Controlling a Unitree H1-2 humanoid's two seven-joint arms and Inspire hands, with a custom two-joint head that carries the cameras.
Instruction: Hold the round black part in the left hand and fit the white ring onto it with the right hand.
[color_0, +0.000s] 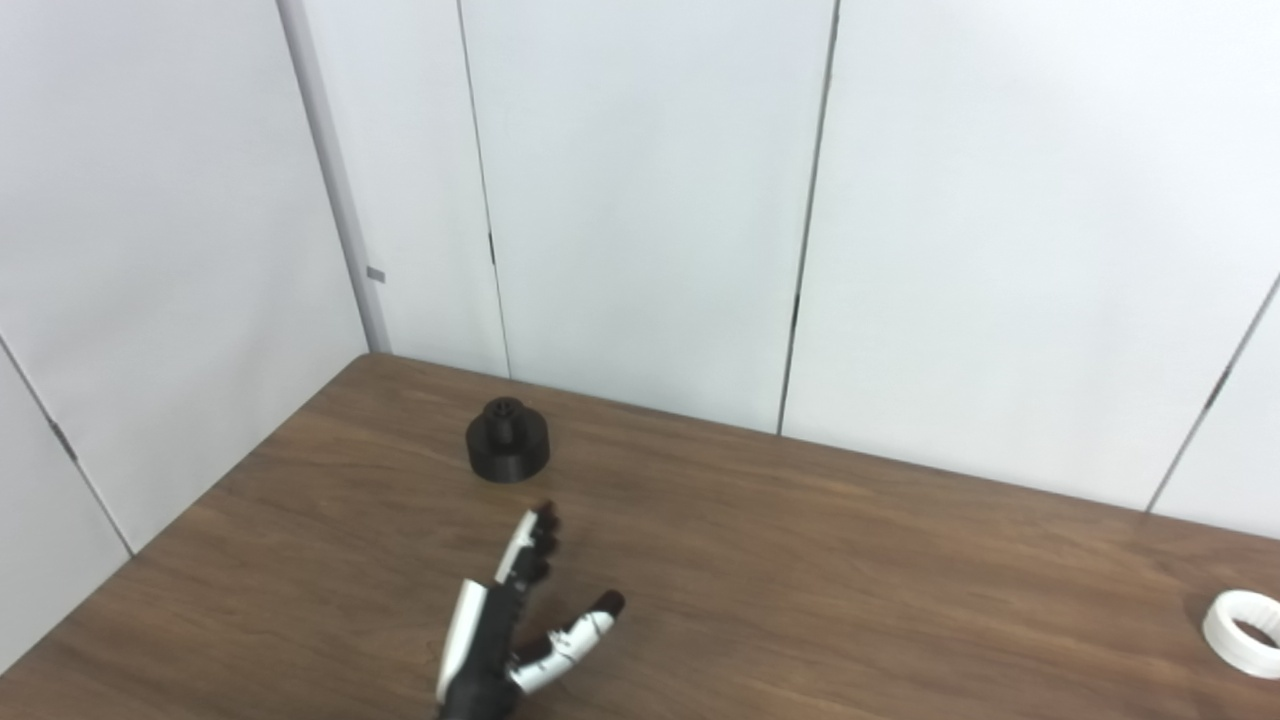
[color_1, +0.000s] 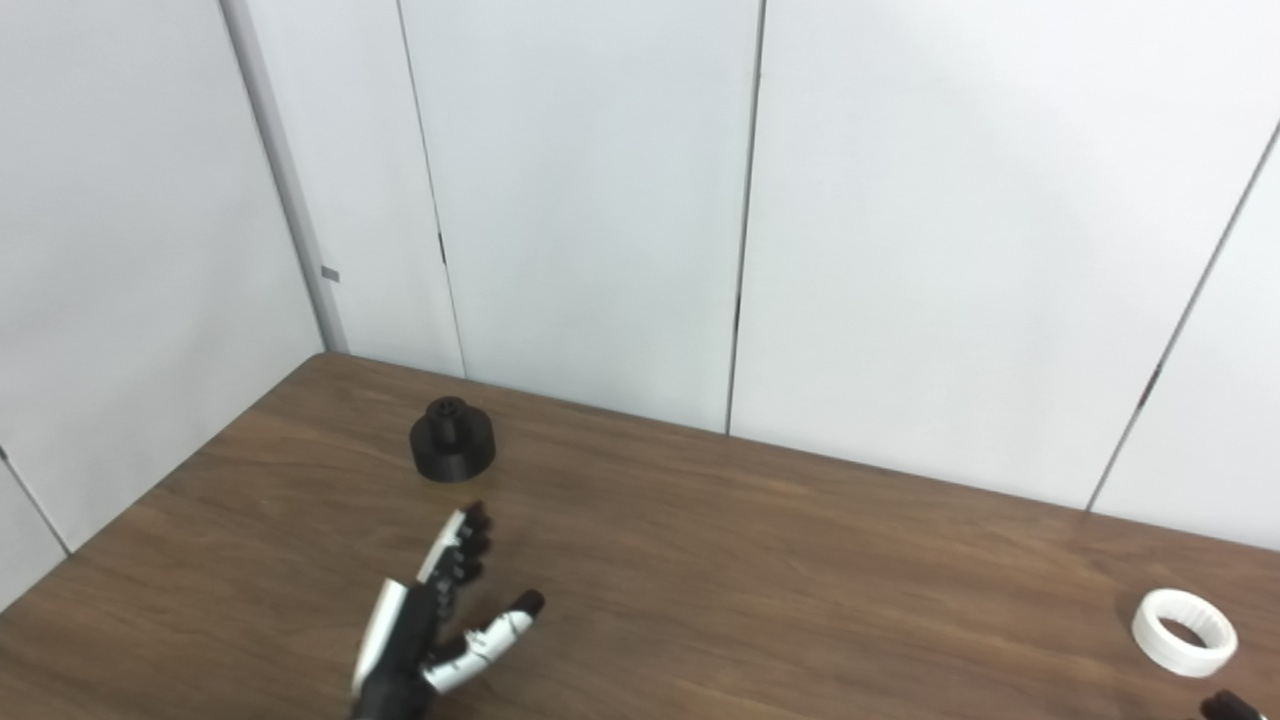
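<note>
At eleven o'clock on your brown wooden table (color_0: 800, 560) sits the round black plastic part (color_0: 508, 440), stub upward. Your left hand (color_0: 520, 620), fingers spread and empty, hovers just short of it. Far off at four o'clock lies the white plastic ring (color_1: 1184, 618). Reaching too flat could push the part away.

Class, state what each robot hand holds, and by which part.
Nothing is held. The left hand is open, short of the round black part; the right hand is barely visible, apart from the white ring.
</note>
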